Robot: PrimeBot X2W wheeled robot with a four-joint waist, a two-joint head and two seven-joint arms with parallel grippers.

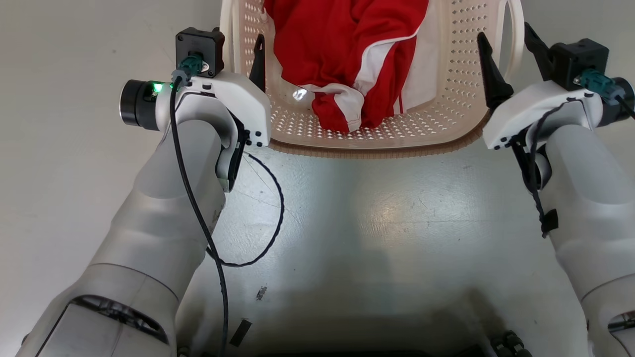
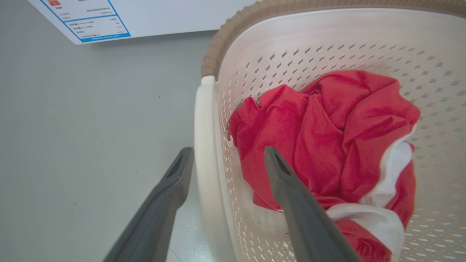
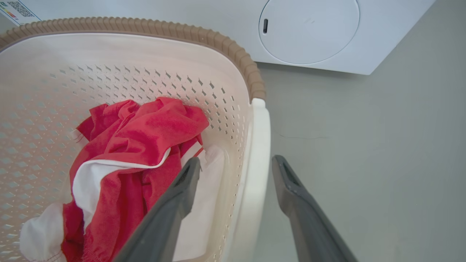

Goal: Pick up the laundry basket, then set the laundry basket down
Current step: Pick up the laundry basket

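Observation:
The cream perforated laundry basket (image 1: 372,144) with its brown woven-look rim stands on the grey floor before me, holding a red and white garment (image 1: 347,44). My left gripper (image 1: 240,44) is open at the basket's left side. In the left wrist view its fingers (image 2: 287,182) straddle the white loop handle (image 2: 204,145), one inside the basket (image 2: 327,47) and one outside. My right gripper (image 1: 506,37) is open at the right side. Its fingers (image 3: 178,193) straddle the other handle (image 3: 260,145) the same way, apart from it.
A white washing machine (image 3: 309,32) with a round door stands just beyond the basket (image 3: 109,54); its label (image 2: 91,18) shows in the left wrist view. Grey floor (image 1: 372,223) lies between the basket and my base. A black cable (image 1: 270,218) hangs from my left forearm.

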